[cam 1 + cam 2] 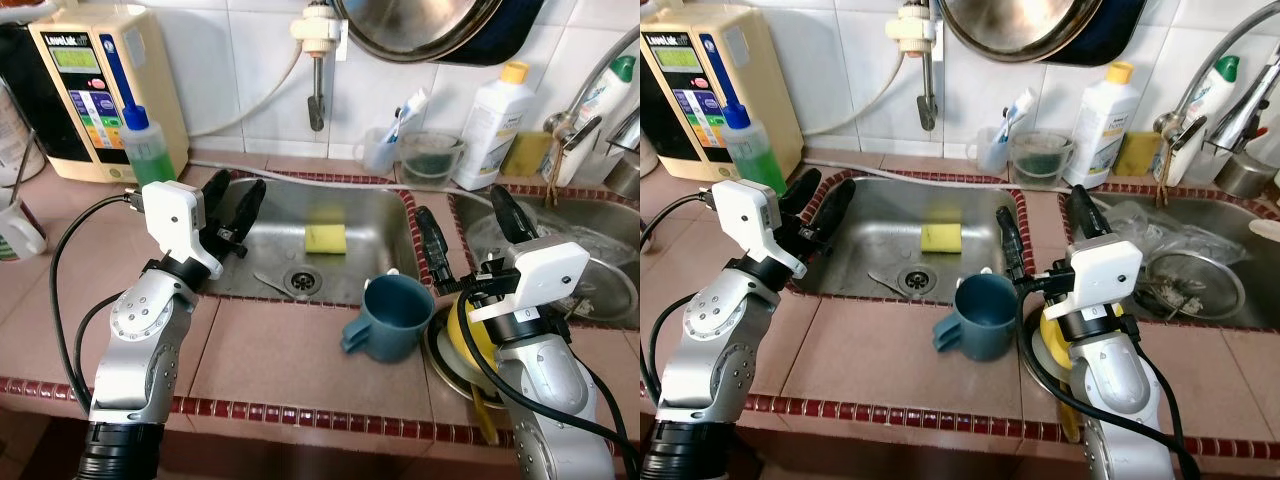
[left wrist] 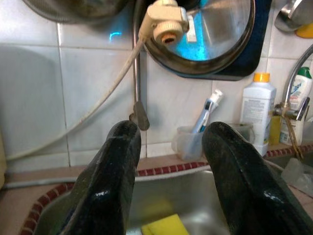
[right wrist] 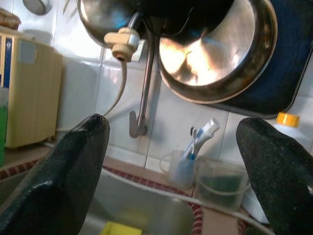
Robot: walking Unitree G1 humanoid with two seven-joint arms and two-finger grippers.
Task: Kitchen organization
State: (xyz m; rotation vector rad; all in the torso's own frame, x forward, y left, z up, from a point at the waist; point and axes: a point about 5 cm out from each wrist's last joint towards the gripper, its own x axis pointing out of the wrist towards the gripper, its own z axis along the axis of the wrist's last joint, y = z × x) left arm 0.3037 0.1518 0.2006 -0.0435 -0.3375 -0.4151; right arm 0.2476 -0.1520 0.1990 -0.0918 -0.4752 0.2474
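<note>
A blue mug (image 1: pixel 388 318) stands on the tiled counter (image 1: pixel 270 350) at the front edge of the sink (image 1: pixel 375 215); a yellow sponge (image 1: pixel 325 238) lies in the basin. The left gripper (image 1: pixel 232 208) hovers over the sink's left rim with fingers apart; the right gripper (image 1: pixel 470 232) hangs just right of the mug, fingers spread wide and empty.

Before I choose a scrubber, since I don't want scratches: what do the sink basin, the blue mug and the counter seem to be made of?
Sink basin: looks like brushed stainless steel, grey with dull reflections. Blue mug: probably plastic, with a matte, even teal surface and no gloss, though matte-glazed ceramic is possible. Counter: pinkish ceramic tile with visible grout lines, edged in small dark red tiles.
</note>
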